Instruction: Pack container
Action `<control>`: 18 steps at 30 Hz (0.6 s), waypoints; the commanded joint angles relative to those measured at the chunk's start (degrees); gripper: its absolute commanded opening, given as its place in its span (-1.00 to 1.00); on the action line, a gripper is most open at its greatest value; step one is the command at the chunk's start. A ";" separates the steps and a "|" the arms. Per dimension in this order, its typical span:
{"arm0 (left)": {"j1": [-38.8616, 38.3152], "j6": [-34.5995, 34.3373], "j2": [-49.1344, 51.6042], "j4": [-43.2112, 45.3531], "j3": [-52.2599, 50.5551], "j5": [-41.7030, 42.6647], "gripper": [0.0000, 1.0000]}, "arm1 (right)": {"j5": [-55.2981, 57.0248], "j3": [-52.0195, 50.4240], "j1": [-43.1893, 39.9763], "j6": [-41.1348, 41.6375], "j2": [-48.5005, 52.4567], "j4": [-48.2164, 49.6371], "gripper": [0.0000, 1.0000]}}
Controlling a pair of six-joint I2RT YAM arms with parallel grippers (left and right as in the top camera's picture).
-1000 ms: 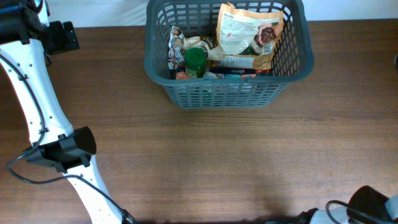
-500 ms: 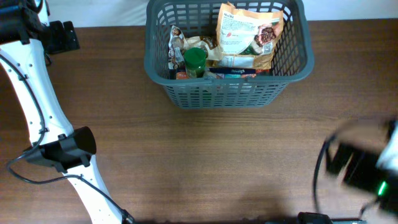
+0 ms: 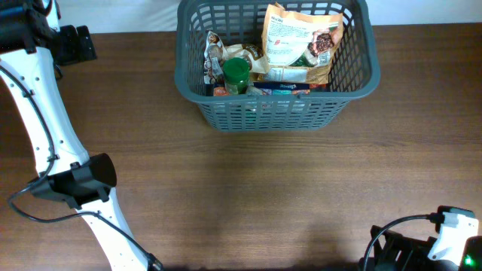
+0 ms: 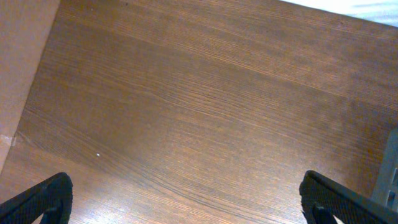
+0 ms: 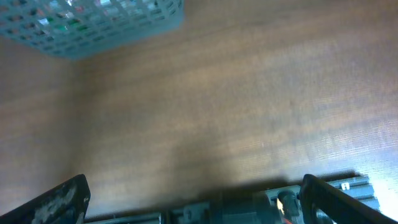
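Overhead: the basket (image 3: 277, 113) is sitting at the far edge of the surface (image 3: 263, 196), a pouch (image 3: 301, 41) lying inside. Left wrist: the left hand (image 4: 186, 190) is being held wide apart above bare wood. Right wrist: the right hand (image 5: 193, 185) is being held apart, basket beyond.

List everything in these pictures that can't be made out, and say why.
Overhead: goods low in the basket are hidden under the bag and green cap; labels are too small to read.
Overhead: the right arm is cut by the bottom edge, most of it out of frame.
Right wrist: motion blur smears the basket, which is cropped by the top edge.
Left wrist: a grey sliver at the right edge is cut off, unidentifiable.
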 commanded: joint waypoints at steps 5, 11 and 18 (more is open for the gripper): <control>0.26 -0.76 -1.22 -0.07 -0.11 0.59 0.99 | 1.90 -9.49 0.68 0.22 -6.38 43.63 0.98; 0.26 -0.74 -1.25 -0.07 -0.11 0.59 0.99 | 4.11 -29.55 0.70 0.26 -19.19 67.93 0.98; 0.26 -0.74 -1.22 -0.04 -0.11 0.59 0.98 | 2.97 -52.92 0.70 0.50 -27.98 75.93 0.98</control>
